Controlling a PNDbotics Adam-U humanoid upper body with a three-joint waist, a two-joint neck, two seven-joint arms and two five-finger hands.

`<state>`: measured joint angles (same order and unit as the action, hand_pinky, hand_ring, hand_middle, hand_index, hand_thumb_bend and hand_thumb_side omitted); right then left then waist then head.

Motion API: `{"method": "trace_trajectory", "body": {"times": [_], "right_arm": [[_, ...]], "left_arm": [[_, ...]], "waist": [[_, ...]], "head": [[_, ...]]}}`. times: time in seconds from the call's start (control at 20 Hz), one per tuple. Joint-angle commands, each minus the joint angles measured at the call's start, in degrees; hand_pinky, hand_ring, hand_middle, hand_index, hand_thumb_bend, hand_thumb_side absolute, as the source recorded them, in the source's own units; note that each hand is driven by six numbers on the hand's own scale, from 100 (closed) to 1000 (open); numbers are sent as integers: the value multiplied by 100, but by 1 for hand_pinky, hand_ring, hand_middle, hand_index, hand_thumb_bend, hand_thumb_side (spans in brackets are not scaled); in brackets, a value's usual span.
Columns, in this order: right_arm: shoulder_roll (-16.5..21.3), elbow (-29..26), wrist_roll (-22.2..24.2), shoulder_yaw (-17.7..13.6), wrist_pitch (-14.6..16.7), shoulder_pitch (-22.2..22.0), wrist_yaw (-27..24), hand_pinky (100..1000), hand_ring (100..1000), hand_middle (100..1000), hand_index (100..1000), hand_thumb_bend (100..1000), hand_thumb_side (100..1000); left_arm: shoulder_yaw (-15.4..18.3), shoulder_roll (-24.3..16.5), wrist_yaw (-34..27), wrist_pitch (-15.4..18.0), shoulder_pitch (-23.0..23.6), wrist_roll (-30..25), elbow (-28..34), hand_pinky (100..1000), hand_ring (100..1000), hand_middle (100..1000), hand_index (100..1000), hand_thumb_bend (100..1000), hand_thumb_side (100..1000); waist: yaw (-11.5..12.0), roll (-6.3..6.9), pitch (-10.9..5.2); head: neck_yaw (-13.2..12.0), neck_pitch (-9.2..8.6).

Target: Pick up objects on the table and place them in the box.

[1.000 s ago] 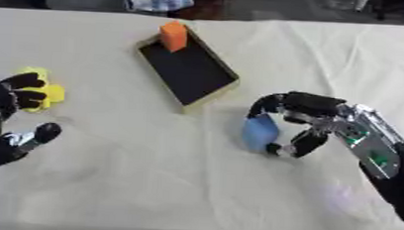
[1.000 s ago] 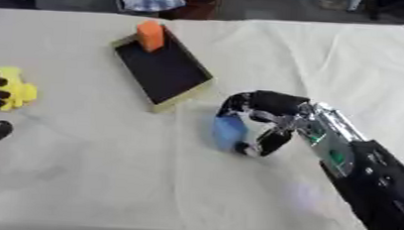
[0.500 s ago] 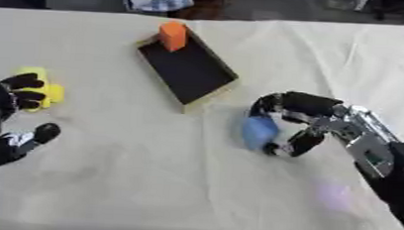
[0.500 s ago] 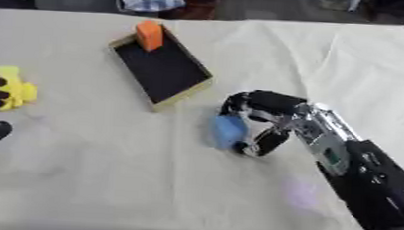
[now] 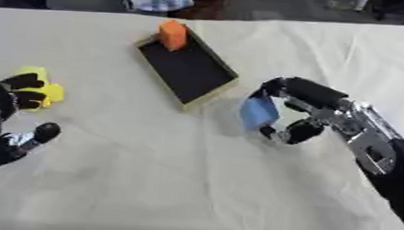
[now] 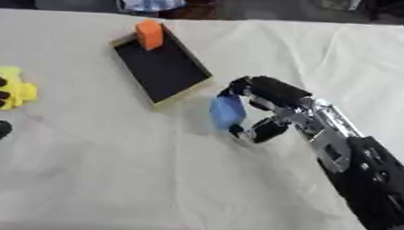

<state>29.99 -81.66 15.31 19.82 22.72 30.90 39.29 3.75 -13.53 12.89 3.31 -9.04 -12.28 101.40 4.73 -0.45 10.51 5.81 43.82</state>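
Now, right hand [image 5: 306, 110]: fingers curled round blue block [image 5: 258, 112]
Block: looks light, rigid; take by flat faces
Left hand [image 5: 10, 122]: relaxed, empty, lower left
Box [image 5: 189, 71]: just beside

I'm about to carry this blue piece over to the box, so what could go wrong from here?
The blue piece sits only between the fingertips of the right robot hand, so it may slip. The box lies askew, with an orange block at its far end, which the piece could knock.
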Motion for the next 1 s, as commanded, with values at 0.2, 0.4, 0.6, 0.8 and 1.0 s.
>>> {"method": "trace_trajectory", "body": {"times": [0.2, 0.4, 0.6, 0.8, 1.0], "right_arm": [[259, -303, 142, 0, -91, 525, -424, 780, 750, 597, 605, 250, 100], [231, -72, 306, 13, -210, 953, -714, 777, 747, 595, 609, 253, 100], [61, 413, 386, -32, -298, 1462, -770, 777, 747, 599, 623, 255, 100], [-217, 986, 389, -141, -363, 1915, -522, 779, 752, 621, 660, 189, 100], [-551, 1581, 299, -364, -535, 2193, -205, 772, 753, 632, 695, 277, 100]], "left_arm": [[-12, -99, -35, 12, -46, -20, 91, 771, 749, 757, 875, 918, 592], [-35, -87, -37, 17, -56, -41, 93, 771, 748, 757, 875, 917, 593], [-67, -76, -46, 29, -62, -70, 100, 771, 748, 757, 874, 916, 592], [-109, -51, -65, 39, -77, -108, 103, 771, 748, 756, 874, 925, 592], [-151, -30, -82, 47, -91, -150, 104, 771, 747, 756, 874, 915, 593]], "waist": [[24, -9, -80], [87, -6, -84], [202, 8, -85], [336, 37, -91], [458, 60, -94]], "head": [[-23, 30], [-13, 30], [59, 30], [177, 30], [289, 30]]}}
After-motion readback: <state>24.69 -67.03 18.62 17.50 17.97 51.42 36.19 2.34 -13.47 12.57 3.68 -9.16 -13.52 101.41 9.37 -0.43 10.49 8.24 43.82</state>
